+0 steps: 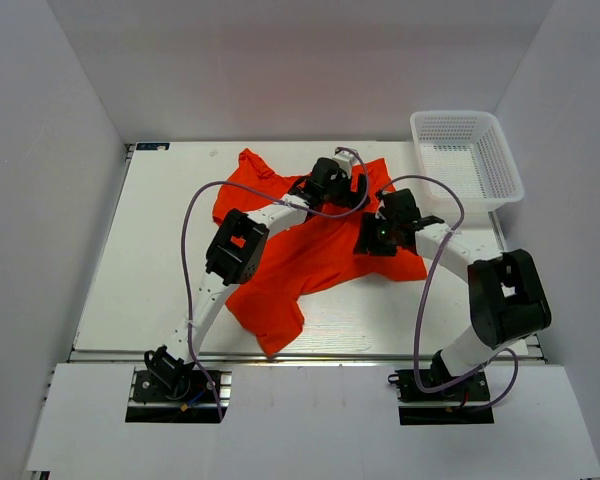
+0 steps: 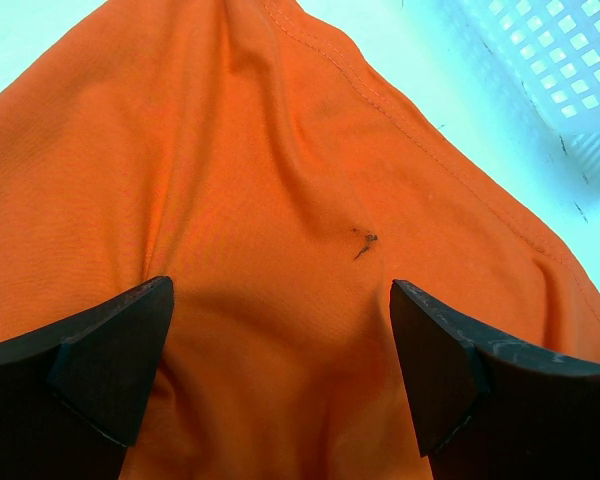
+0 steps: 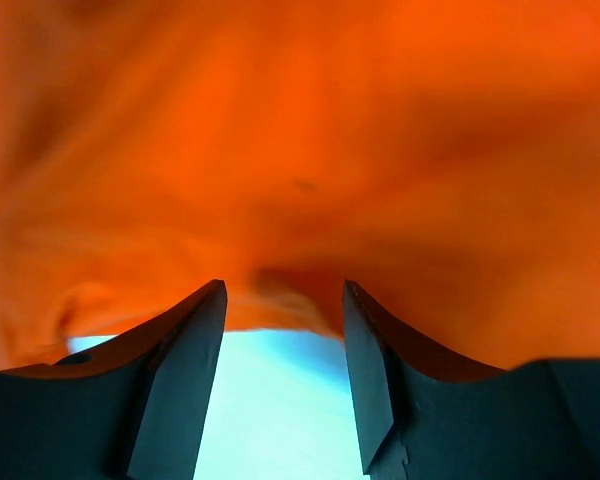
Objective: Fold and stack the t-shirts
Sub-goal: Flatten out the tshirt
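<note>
Left claw wide open over t-shirt; right claw narrower, at its edge

On my overhead feed, white table across the middle, white mesh basket at two o'clock on its far corner, hanging over the edge, plain white walls all round

Tabletop left third bare, free approach. Ctr taken by rumpled t-shirt, left hand and right hand low over it. Basket blocks far-right corner; narrow bare strip betw. it and shirt. Walls close both sides.
</note>
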Robot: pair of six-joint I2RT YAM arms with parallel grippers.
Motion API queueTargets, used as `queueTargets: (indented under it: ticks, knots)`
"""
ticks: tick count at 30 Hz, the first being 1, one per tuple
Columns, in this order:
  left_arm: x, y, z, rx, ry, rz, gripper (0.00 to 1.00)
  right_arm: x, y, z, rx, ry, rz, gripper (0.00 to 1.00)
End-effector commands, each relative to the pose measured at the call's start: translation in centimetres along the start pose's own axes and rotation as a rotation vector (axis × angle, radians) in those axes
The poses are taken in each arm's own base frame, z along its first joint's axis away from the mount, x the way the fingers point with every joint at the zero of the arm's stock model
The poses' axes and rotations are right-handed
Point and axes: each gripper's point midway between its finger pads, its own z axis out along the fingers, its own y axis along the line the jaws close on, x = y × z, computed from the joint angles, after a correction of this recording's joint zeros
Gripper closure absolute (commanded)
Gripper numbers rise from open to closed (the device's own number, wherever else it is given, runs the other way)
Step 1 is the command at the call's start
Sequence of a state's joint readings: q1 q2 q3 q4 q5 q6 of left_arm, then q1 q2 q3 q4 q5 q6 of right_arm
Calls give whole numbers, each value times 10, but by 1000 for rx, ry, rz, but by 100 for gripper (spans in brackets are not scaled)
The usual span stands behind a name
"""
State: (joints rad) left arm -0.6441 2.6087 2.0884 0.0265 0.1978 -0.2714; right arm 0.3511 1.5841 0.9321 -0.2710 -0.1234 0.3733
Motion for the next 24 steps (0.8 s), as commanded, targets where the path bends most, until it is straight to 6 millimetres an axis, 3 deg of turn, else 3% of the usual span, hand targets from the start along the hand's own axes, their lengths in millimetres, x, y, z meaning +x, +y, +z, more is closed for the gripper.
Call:
queueTargets:
  ticks: [1, 6, 11, 15, 18, 19, 24]
  knots:
    - [99, 30, -10, -101, 288, -90, 0, -24, 41, -6, -161, -107, -109, 44]
    - [94, 29, -9, -98, 280, -89, 0, 1, 43, 10, -169, -17, -104, 44]
    - [98, 32, -9, -112, 293, -90, 0, 36, 21, 13, -92, 61, -33, 45]
    - [99, 40, -9, -133, 294, -106, 0, 89, -16, 2, 49, 177, 44, 45]
    - [93, 40, -9, -146, 289, -116, 0, 116, -40, -13, 170, 243, 131, 42]
    - [100, 42, -8, -149, 299, -118, 0, 124, -45, -23, 200, 268, 161, 42]
    - [100, 42, -7, -152, 305, -128, 0, 134, -50, -49, 236, 245, 205, 39]
